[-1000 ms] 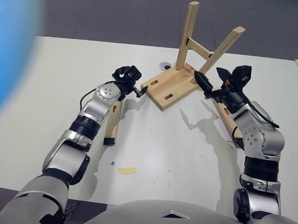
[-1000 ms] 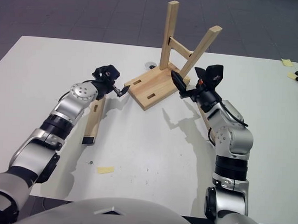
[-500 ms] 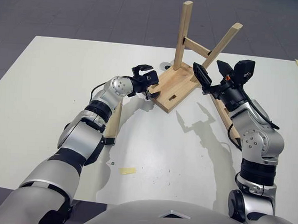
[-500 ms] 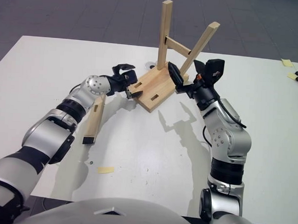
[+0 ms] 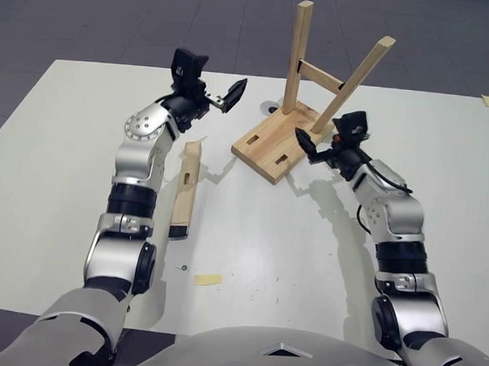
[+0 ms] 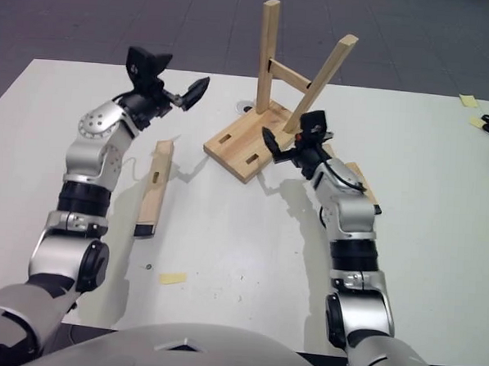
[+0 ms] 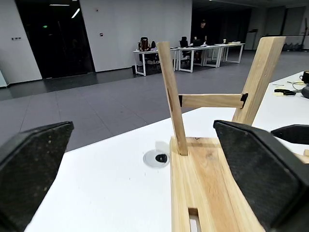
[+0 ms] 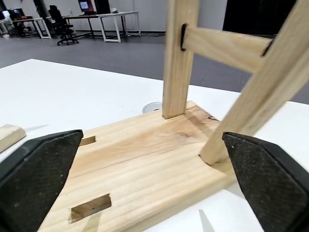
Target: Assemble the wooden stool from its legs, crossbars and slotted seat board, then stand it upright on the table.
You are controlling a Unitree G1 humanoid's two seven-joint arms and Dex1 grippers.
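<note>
**Item 1, seat board** point(image 5: 267, 143): lay underside up on the table point(image 5: 306, 252), far centre. Two legs point(image 5: 299, 55) stood in its far side, joined by one crossbar point(image 5: 324, 75). I logged the two near slots point(image 5: 280, 159) as unfilled.

**Item 2, loose leg** point(image 5: 184, 188): lay flat on the table, left of the board and apart from it. A second wooden piece point(image 6: 358, 179) lay beside my right forearm.

**Item 3, left gripper** point(image 5: 213, 83): raised off the table near the loose leg's far end, fingers spread wide, holding nothing.

**Item 4, right gripper** point(image 5: 327, 134): just beside the board's right corner, fingers spread wide, empty.

**Hazard, my judgement:** a nudge from the right arm could shove the board or rock the fitted legs loose. A leg gripped off-centre might enter its slot crooked and jam.
</note>
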